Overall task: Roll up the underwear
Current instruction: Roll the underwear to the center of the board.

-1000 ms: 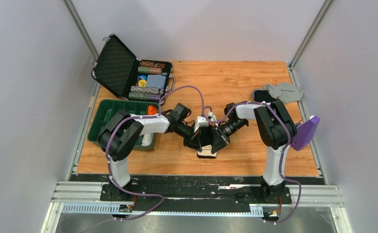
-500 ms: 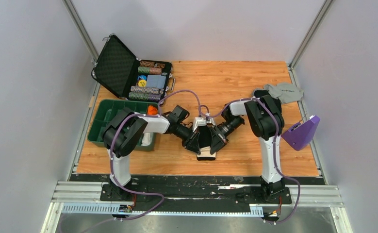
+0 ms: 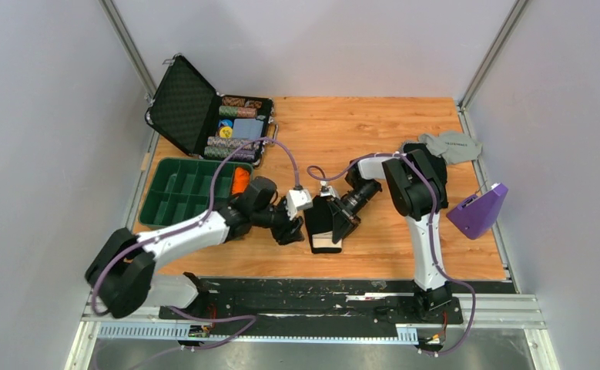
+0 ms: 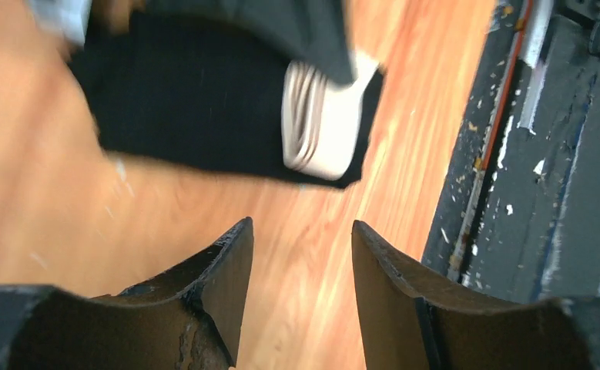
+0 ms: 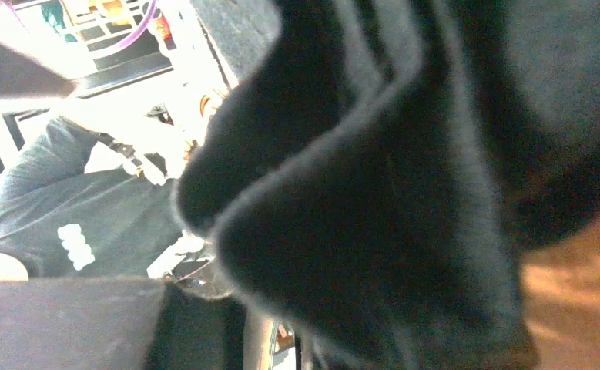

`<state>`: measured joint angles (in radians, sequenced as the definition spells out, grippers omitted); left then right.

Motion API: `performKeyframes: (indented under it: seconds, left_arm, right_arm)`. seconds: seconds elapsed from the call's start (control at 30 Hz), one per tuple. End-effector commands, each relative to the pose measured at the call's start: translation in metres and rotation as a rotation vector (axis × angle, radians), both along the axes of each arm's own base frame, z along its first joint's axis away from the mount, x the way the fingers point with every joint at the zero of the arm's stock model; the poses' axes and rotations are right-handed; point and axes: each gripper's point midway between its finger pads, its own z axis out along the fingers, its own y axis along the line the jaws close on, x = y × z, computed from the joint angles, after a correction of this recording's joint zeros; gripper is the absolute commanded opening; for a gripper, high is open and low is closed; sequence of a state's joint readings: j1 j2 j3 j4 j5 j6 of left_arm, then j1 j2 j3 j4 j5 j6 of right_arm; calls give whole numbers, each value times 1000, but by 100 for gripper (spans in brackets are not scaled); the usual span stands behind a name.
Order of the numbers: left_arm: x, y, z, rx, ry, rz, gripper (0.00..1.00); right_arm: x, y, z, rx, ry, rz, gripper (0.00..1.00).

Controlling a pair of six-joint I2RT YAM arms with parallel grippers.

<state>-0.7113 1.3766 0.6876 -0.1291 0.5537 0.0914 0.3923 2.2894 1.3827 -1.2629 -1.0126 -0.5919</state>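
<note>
- Two end effectors meet near the front middle of the counter (image 3: 381,123), with the underwear (image 4: 196,108) at the spot where they converge.
- The left end effector (image 4: 301,225) has its fingers (image 4: 212,285) spread apart, with nothing between them and only bare wood below.
- The underwear lies on the counter just ahead of the left end effector and does not touch its fingers.
- The white waistband (image 4: 320,116) sits ahead and slightly right of the left fingertips, stacked in several layers on the black cloth.
- The right end effector (image 3: 333,220) is down on the underwear. Bulging black folds press close to its wrist camera and fill most of that view.
- Whether the right fingers are spread or pinching the cloth cannot be told, because the fabric hides them.
- A green tray (image 3: 175,193) lies behind and to the left of the left end effector, with an open black case (image 3: 196,116) beyond it.
- A light grey garment (image 3: 450,145) lies well apart from the right end effector, at the far right of the counter.
</note>
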Motion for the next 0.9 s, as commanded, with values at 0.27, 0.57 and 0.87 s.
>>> performKeyframes:
  seconds: [0.27,0.57,0.87]
  left_arm:
    - [-25,-62,24,-61,-903,-546,65]
    - [-27,-59,-3,25,-915,-559,61]
    - [-24,-63,-21,85,-909,-629,54]
  right_arm:
    - [-1,-23,-67,-271,-5,55,0]
    - [-6,-24,-64,-261,0,48,0]
    - [3,-14,-63,-240,18,23,0]
